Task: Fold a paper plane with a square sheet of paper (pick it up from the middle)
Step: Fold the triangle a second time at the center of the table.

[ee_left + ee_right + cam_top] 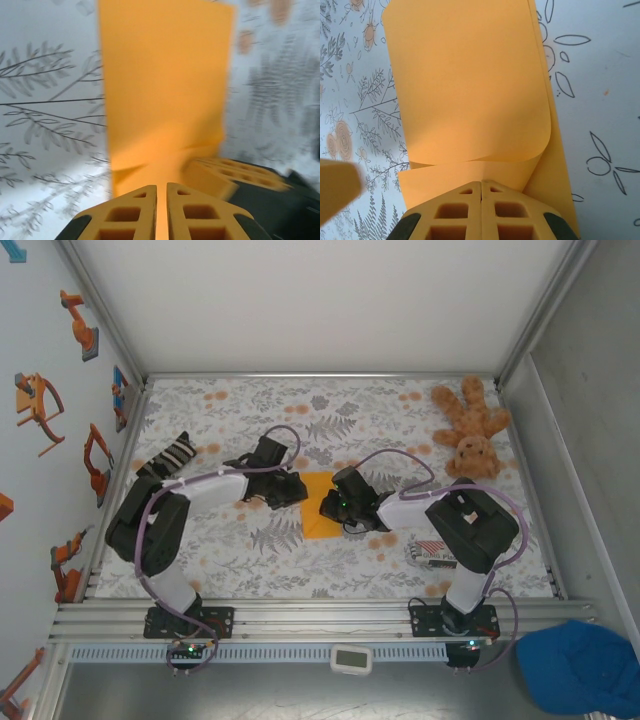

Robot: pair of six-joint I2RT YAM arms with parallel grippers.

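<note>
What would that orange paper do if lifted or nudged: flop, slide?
Probably floppy: the orange paper bends over itself in a soft curl. It looks thin, so likely light and apt to slide on the cloth.

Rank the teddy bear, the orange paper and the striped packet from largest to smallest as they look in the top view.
1. teddy bear
2. orange paper, partly covered
3. striped packet, partly hidden, so its full size is unsure

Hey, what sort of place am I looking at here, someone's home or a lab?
Most likely a robotics lab test cell: the left arm and right arm are bolted to an aluminium rail, white panel walls box in the table, and a plush teddy sits as a prop.
</note>
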